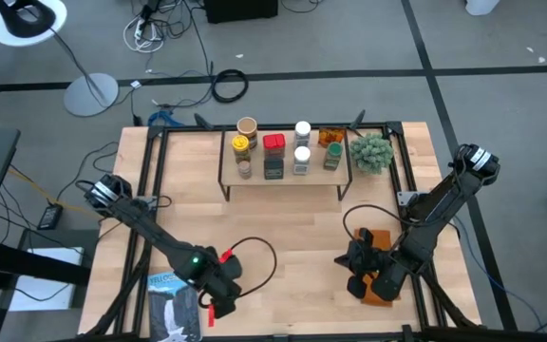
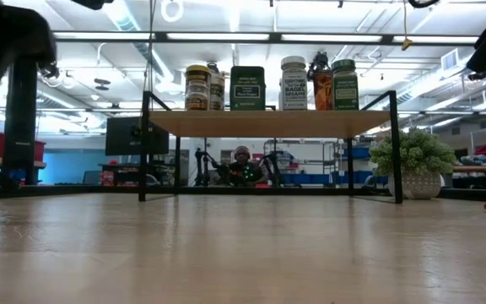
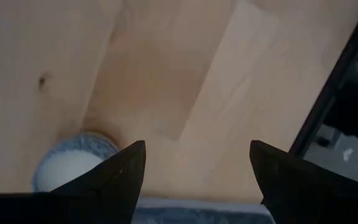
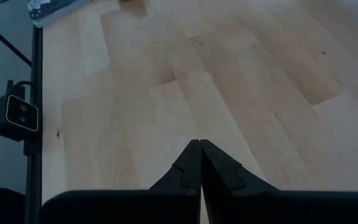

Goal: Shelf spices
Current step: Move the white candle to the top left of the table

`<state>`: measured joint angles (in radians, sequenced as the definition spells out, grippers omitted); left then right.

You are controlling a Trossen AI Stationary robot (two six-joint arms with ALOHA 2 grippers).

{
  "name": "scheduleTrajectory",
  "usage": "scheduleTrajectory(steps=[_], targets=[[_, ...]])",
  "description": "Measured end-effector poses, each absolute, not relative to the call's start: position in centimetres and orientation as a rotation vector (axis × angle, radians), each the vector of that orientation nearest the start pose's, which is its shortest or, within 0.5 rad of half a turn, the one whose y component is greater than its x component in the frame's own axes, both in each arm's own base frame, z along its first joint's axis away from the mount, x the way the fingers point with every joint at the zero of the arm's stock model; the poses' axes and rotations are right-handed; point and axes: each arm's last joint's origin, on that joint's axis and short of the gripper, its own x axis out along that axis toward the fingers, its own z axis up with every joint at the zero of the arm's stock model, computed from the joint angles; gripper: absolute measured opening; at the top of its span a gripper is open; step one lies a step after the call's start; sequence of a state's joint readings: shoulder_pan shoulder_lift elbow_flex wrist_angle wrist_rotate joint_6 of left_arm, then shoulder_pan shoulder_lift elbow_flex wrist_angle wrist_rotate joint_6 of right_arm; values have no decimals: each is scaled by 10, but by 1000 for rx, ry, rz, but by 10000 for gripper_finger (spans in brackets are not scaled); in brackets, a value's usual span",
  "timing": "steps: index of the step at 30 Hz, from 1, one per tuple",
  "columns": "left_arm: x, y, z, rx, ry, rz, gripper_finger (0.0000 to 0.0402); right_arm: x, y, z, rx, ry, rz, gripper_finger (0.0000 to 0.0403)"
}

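1. The shelf [image 1: 283,178] stands at the far middle of the table, and the spices [image 1: 283,150] are lined up on its light board — a tan-lidded jar, a yellow-lidded one, a red-topped tin, 2 white-capped bottles, an orange jar and a green-lidded jar can be told apart from above. In the low view no jar shows on the tabletop in front of the rack.
2. The left gripper [image 1: 218,293] is moving above the table at the near edge, just beside the blue-and-white booklet [image 1: 174,306]; its fingers are spread and hold nothing. Its wrist view shows bare wood and a pale round shape I cannot identify.
3. The right gripper [image 1: 361,269] rests near the orange cloth [image 1: 380,285] on the near right, its fingers pressed together on nothing.
4. Judged from this, shelving looks done or nearly so — the step in hand is to stay clear of the rack.
5. To do that well, keep both arms low and near, away from the potted plant [image 1: 371,152] and the rack's thin legs, so no jar is knocked.
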<state>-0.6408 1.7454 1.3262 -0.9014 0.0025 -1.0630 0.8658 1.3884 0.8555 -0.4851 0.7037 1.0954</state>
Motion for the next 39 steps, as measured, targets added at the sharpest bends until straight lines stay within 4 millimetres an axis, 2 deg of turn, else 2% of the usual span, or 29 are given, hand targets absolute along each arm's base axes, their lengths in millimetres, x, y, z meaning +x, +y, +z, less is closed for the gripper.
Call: scheduleTrajectory(steps=[7, 13, 21, 24, 30, 33, 39], targets=[[265, -205, 206, -506, 1383, 176, 292, 183, 187, 214, 339, 696, -228, 1], [263, -213, 186, -599, 1336, 76, 292, 183, 188, 214, 339, 698, -226, 1], [246, -206, 160, -632, 1470, 99, 292, 183, 188, 214, 339, 698, -227, 1], [239, -200, 149, -623, 1517, 120, 292, 183, 188, 214, 339, 698, -227, 1], [238, -185, 139, -597, 1557, 97, 291, 183, 188, 214, 339, 698, -227, 1], [238, -172, 142, -556, 1586, 112, 291, 183, 187, 214, 338, 698, -228, 1], [227, -128, 160, -361, 1576, 366, 292, 182, 186, 210, 327, 704, -235, 1]])
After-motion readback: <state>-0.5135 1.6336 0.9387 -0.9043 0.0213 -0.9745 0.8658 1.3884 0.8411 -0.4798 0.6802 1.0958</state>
